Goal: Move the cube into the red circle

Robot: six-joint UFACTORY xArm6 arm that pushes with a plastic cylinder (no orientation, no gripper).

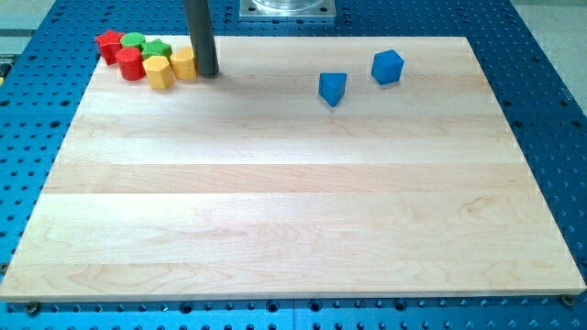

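Note:
A blue cube lies near the view's top, right of centre. The red round block sits in a tight cluster at the view's top left, with a red star, a green round block, a green star, a yellow hexagon and a yellow block. My tip rests on the board just right of the yellow block, touching or nearly touching it, and far to the left of the cube.
A blue wedge-like block lies a little left of and below the cube. The wooden board sits on a blue perforated table. A grey metal base is at the top edge.

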